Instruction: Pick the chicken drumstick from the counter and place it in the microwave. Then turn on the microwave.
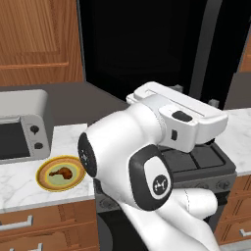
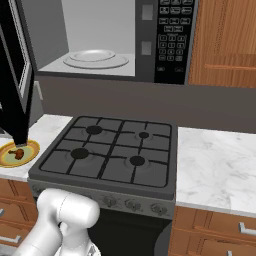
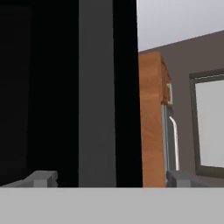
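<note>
The chicken drumstick (image 1: pixel 61 171) lies on a yellow plate (image 1: pixel 46 182) on the white marble counter (image 1: pixel 19 184), left of the stove and in front of the toaster oven. In the right base view the drumstick (image 2: pixel 18 153) shows at the far left, under the microwave's swung-out black door (image 2: pixel 15 75). The microwave (image 2: pixel 145 45) stands open above the stove, a plate on its glass turntable (image 2: pixel 95 58) and its keypad (image 2: pixel 172 35) to the right. My gripper (image 3: pixel 109 179) is open, fingertips (image 3: pixel 41 178) far apart, nothing between them, facing the dark door up close.
A silver toaster oven (image 1: pixel 22 130) stands at the back left of the counter. The dark gas stovetop (image 2: pixel 112 150) lies under the microwave, with more marble counter (image 2: pixel 215 167) to its right. Wooden cabinets (image 2: pixel 225 40) flank the microwave.
</note>
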